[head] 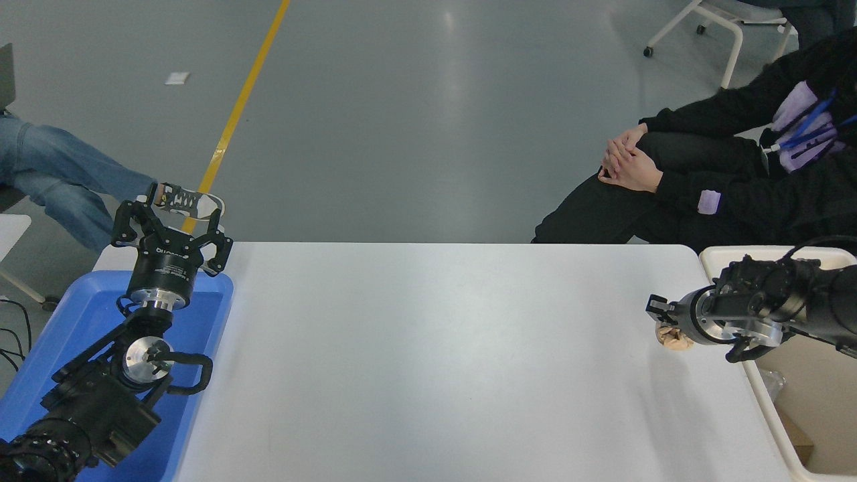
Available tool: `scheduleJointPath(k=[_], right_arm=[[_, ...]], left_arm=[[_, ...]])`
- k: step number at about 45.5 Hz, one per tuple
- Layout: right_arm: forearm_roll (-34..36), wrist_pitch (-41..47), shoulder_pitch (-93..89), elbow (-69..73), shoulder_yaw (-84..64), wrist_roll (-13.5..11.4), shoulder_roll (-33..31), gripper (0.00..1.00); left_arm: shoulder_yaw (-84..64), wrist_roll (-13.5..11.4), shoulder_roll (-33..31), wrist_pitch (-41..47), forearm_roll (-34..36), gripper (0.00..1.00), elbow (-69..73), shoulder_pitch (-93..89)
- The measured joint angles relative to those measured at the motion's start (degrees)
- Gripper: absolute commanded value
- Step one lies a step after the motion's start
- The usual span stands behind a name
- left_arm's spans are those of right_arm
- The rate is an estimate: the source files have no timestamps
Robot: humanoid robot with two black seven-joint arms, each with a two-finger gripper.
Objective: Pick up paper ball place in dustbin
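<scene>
The tan paper ball [671, 337] hangs just above the white table [435, 348] near its right edge, mostly hidden by my right gripper [665, 323], which is shut on it. The cream-white dustbin [790, 402] stands just right of the table edge, and my right arm reaches in across its rim. My left gripper [167, 217] is parked open at the far left, above the blue tray.
A shallow blue tray [80, 321] lies under the left arm at the table's left end. A person in black sits at the far right with hands clasped [626, 164]. Another person's leg and shoe [187, 199] show at the far left.
</scene>
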Motion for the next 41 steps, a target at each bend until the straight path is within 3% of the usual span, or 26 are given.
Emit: scheduleJointPath(k=[19,41], right_arm=[[0.48,28.23,23.62,13.04,-2.77,0.06,-2.24,0.0],[0.76,34.69,46.15,16.85,-5.04,0.05,-8.44,0.0]], left_arm=[[0.0,0.0,-0.02,0.0,0.0,0.99,-0.01,0.0],[0.0,0.0,-0.08,0.0,0.0,0.99,0.0,0.01]])
